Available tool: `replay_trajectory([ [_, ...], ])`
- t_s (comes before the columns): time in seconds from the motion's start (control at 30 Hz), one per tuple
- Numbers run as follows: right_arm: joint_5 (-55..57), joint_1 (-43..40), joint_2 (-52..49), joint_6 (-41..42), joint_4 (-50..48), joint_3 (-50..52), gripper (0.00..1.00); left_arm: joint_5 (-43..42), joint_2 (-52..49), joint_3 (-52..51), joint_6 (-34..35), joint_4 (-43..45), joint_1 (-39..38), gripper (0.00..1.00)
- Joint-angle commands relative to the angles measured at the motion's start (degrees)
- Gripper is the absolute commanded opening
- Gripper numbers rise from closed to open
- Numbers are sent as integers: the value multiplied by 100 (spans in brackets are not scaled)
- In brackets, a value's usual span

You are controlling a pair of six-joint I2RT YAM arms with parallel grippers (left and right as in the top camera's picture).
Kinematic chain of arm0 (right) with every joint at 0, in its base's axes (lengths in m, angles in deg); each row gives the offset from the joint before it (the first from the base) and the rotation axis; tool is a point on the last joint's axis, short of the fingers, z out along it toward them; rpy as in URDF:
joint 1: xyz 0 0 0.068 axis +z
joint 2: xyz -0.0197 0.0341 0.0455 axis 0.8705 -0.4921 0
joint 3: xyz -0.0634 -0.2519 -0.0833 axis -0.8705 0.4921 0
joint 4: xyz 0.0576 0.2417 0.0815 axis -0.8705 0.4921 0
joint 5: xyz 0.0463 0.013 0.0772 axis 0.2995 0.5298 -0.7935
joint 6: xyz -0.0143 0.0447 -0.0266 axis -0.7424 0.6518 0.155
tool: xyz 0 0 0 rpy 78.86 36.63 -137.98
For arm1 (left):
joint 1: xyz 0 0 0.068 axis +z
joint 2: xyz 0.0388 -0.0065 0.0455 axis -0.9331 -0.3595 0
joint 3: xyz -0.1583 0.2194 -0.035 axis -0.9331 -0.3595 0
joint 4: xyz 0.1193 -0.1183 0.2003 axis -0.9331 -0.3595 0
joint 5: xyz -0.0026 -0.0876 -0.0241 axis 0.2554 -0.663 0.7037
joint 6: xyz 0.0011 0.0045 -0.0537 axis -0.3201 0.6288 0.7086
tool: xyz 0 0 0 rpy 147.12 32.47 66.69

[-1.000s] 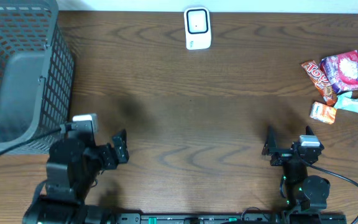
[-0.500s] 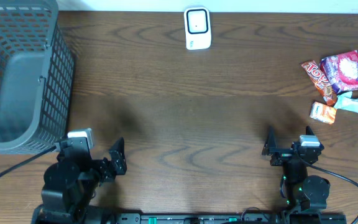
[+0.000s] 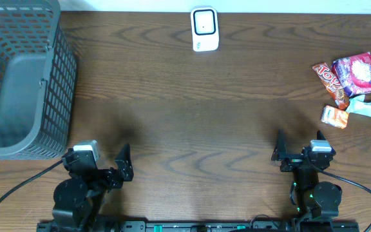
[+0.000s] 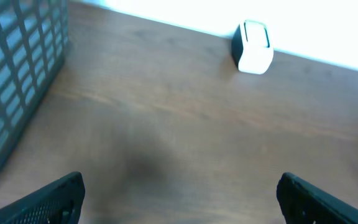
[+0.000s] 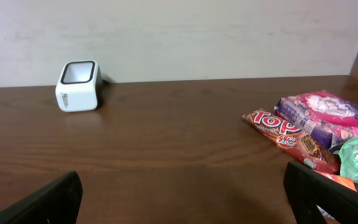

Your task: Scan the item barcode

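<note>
**While low at the near table [image 3: 192,129] edge: both pincers agape, empty**

Left gripper [image 4: 180,180] just beside grey basket [image 3: 18,77], right gripper [image 5: 183,174] on the side of the snack packets [image 3: 351,87]. Packets bunched by right edge, untouched, well apart from white scanner [image 3: 205,29] standing at far edge, middle.

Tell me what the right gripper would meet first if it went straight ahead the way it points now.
Nothing, as far as shown: the right gripper, open, faces bare table; the scanner lies left of its line, the snack packets right. Eventually the wall, probably.
</note>
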Motion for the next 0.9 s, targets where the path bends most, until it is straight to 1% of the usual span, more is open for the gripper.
replay_trajectory([
  [0.0,-13,-13,37,83,26,11,99,63,243,-313,-96,345,155,98],
  [0.3,-13,-13,37,83,26,11,99,66,717,-791,-98,1034,275,98],
  [0.47,-13,-13,37,83,26,11,99,63,866,-1088,-98,1569,278,98],
  [0.87,-13,-13,37,83,26,11,99,39,872,-1655,-98,2828,435,98],
])
